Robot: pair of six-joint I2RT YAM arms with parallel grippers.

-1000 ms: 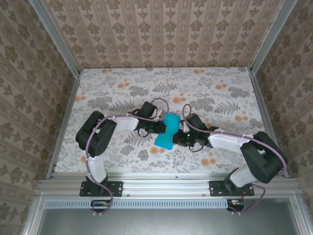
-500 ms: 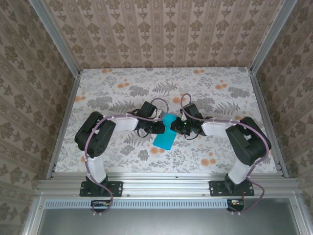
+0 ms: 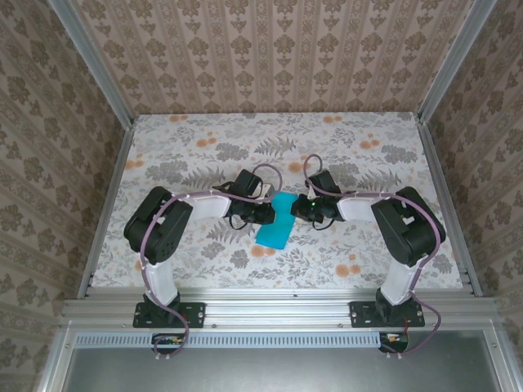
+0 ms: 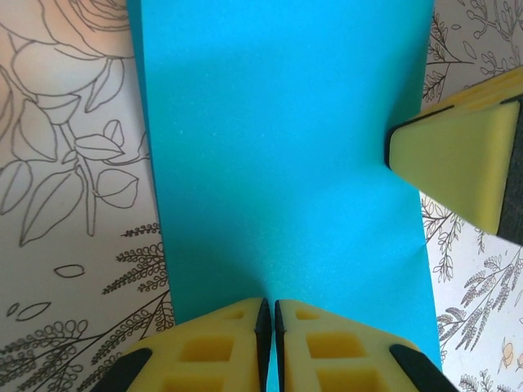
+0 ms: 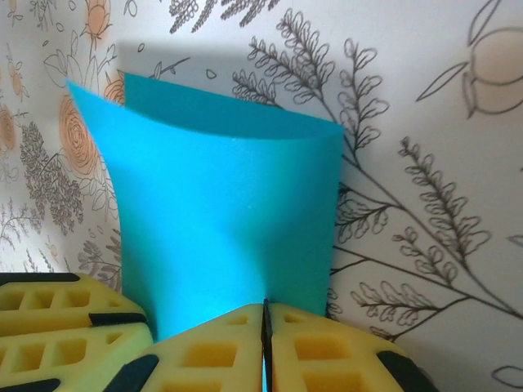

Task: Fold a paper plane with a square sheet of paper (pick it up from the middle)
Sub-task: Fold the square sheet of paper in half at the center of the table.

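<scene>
Two end effectors pinch the paper [image 3: 274,232] near the middle of the table [image 3: 188,139]: the left end effector [image 4: 269,310] is clamped on one long edge, the right end effector [image 5: 265,310] on the opposite edge. Paper this thin looks near weightless, limp and easily creased or torn; it bows between the grips in the right wrist view, so gentle edge holds, without pulling apart, seem safest
</scene>
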